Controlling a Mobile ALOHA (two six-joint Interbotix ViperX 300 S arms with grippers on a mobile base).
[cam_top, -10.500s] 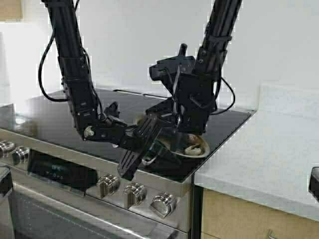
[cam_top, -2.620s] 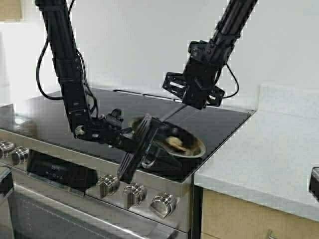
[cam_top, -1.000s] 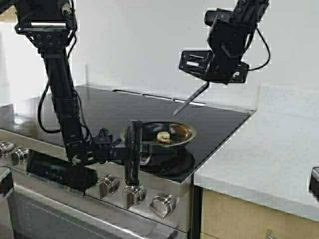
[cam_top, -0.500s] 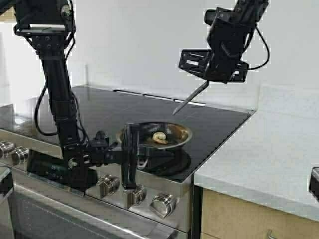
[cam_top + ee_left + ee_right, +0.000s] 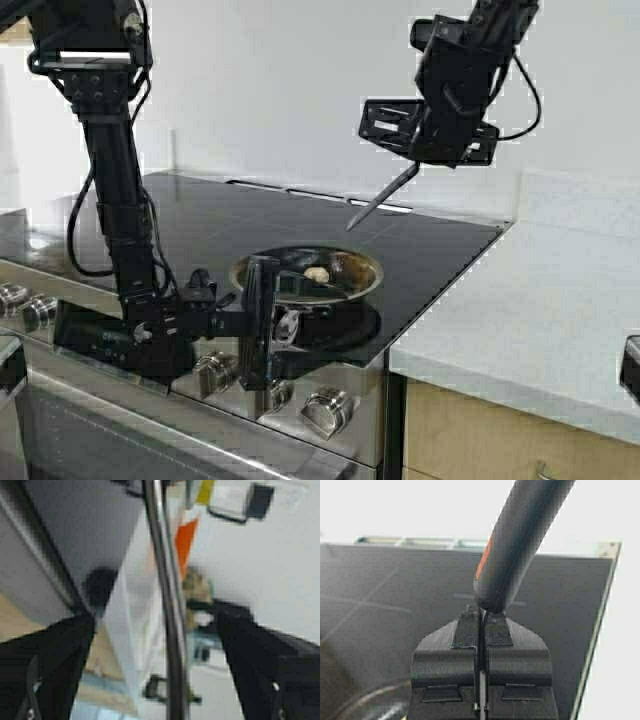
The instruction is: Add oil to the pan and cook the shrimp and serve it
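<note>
Pan [image 5: 345,268] handle released by left end effector [image 5: 262,322] | right end effector [image 5: 420,150] grasps spatula [image 5: 382,197]

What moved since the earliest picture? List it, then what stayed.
The right claw, shut on the thin dark-handled spatula, rose from the small round steel frying pan. The left claw, now open at its handle, pulled the pan towards the stove's front edge. The pale curled shrimp stayed inside.

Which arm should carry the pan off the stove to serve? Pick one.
Left. Its gripper is at the pan handle at the stove's front edge, with the shrimp inside. The right gripper is high above the stove, shut on a utensil.
</note>
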